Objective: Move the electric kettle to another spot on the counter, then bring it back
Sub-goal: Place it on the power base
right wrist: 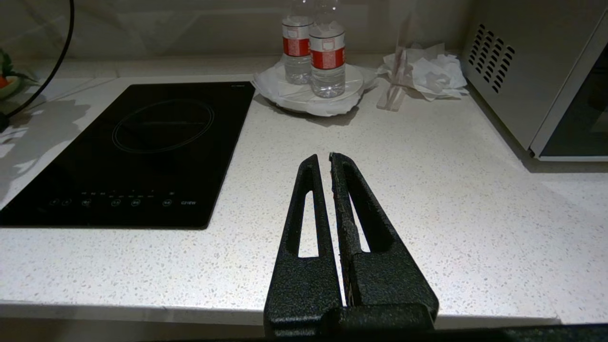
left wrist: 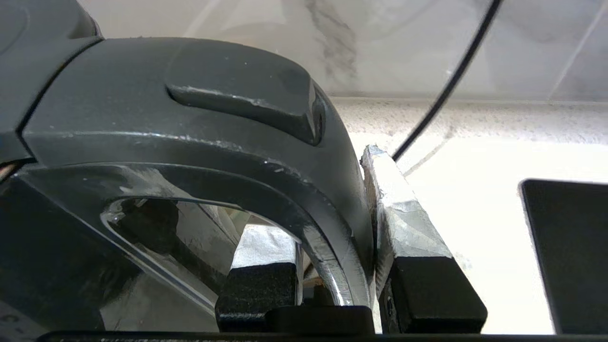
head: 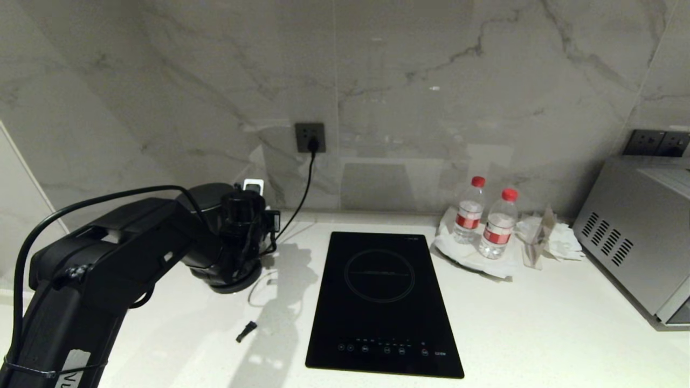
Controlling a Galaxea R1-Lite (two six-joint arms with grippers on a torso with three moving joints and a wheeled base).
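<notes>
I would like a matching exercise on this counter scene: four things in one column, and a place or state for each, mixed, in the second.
1. electric kettle
2. right gripper
3. water bottles
4. power cord

a. plugged into the wall socket
b. shut, holding nothing
c. handle clamped by the left gripper
d. between cooktop and microwave

Pairs: 1-c, 2-b, 3-d, 4-a
</notes>
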